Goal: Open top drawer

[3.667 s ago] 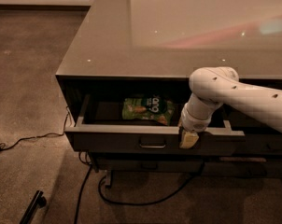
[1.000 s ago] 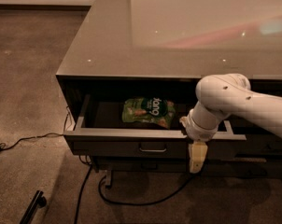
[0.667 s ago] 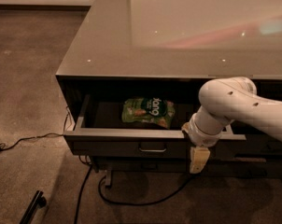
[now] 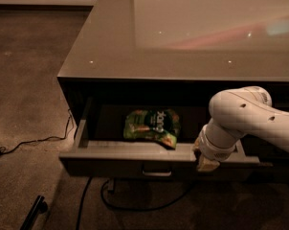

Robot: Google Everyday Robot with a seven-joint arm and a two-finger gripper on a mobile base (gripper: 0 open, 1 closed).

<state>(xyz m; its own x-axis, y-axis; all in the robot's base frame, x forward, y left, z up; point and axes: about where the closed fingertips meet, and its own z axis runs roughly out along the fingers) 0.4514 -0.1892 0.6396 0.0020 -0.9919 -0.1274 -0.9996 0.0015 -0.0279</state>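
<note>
Here, the top drawer (image 4: 115,165) stood pulled out from under the glossy top of the cabinet (image 4: 111,42), so that its inside was open to see. The small loop handle (image 4: 156,170) sat at the middle of the drawer front. Inside the drawer, close behind the front wall and about above the handle, lay a green snack bag (image 4: 151,126), flat and a little crumpled.

The white arm (image 4: 252,121) came in from the right of the drawer and bent down over its right part. The gripper (image 4: 206,165) was at the right part of the drawer front, right of the handle and apart from it, with its pale tip down against the upper edge of the front. It stood partly open and held nothing.

On the carpet (image 4: 29,71) left of the drawer ran a thin cable (image 4: 37,141). Below the drawer front a thicker black cable (image 4: 135,208) made a loop, and a dark rod (image 4: 32,213) lay on the carpet lower left of the drawer.
</note>
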